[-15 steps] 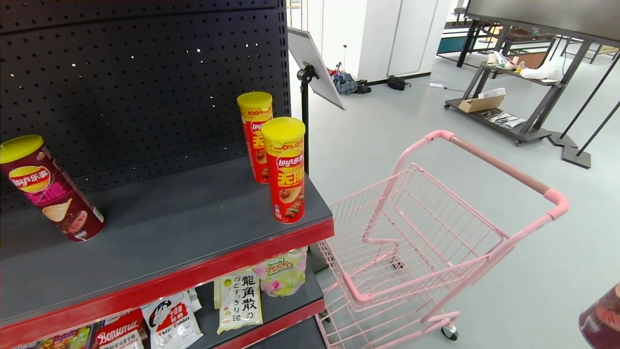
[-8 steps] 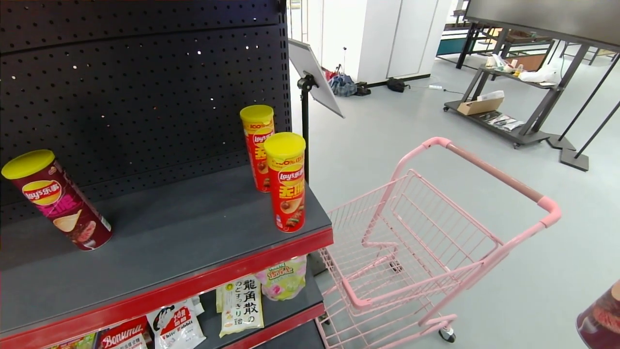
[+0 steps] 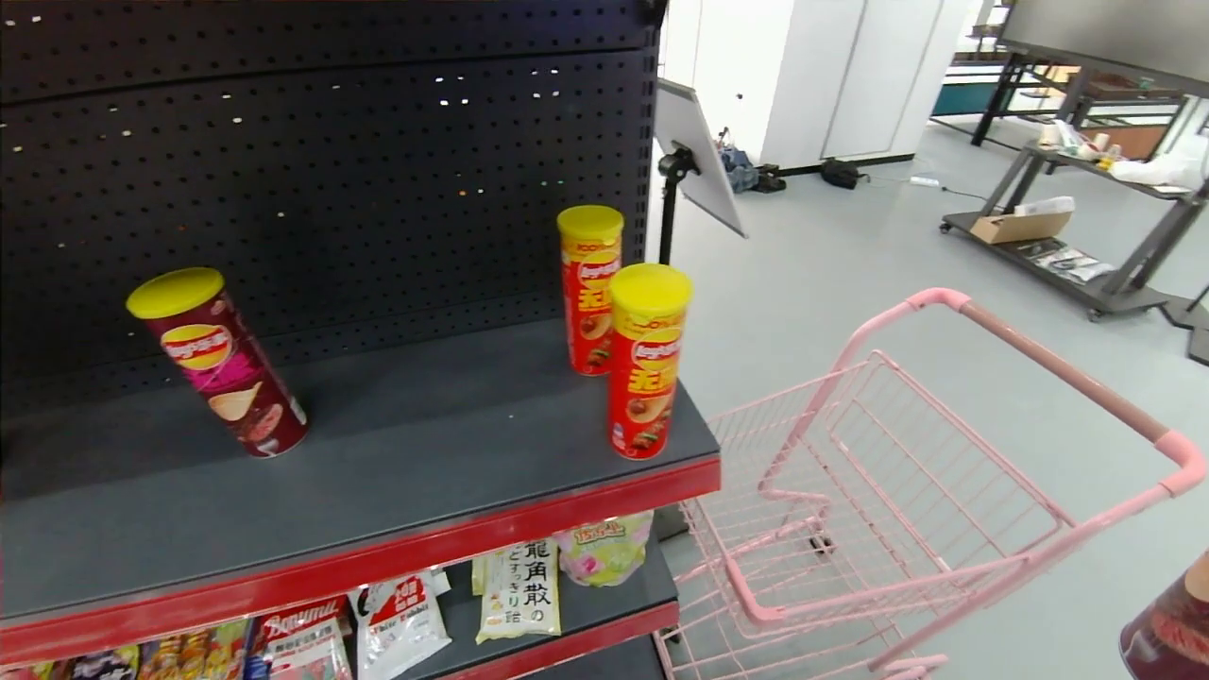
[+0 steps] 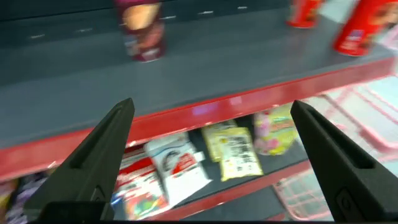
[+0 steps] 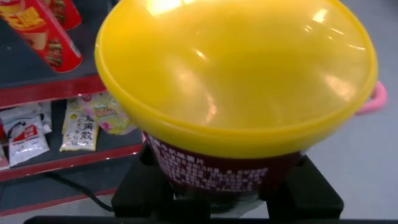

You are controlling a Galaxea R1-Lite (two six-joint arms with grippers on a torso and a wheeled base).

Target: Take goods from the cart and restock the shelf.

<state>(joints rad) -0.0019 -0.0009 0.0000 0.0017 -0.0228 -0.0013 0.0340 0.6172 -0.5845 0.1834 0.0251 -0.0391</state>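
Between my right fingers [image 5: 140,186], seemingly pinched, sits a maroon can [image 5: 236,93]; my left fingers [image 4: 99,155] hang spread. My view has swung toward the shelf [image 3: 425,444], leaving the cart [image 3: 1039,359] aside, so placing comes next.

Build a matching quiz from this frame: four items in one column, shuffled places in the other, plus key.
Items
1. maroon cylindrical chip can with yellow lid
2. front red cylindrical chip can with yellow lid
3. pink wire shopping cart
4. second maroon chip can, yellow plastic lid

Places
A. floor, right of the dark grey metal shelf
B. gripped in the right end effector
C. shelf's right front corner
D. shelf's left part, standing alone

Pairs: 1-D, 2-C, 3-A, 4-B
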